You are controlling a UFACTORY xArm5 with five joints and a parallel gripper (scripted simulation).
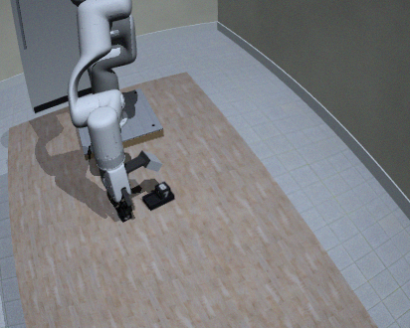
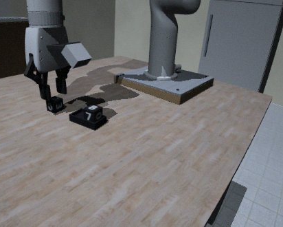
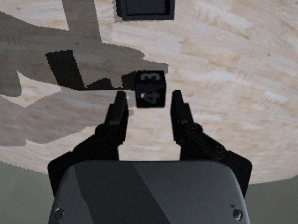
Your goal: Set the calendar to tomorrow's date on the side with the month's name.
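A black cube stands loose on the table beside the tray. The wrist view shows a sideways 3 and a 4 on it. My gripper is part open, its fingertips on either side of the loose cube in the wrist view, with gaps between them and it. The black tray lies flat on the table. A second black cube is in one end of it, showing 8 on top and 7 and 0 on its sides; the tray's other end is empty.
The robot's base plate is on the table behind the tray. A grey block-shaped part sticks out from the arm's wrist above the table. The arm's shadow falls around the loose cube.
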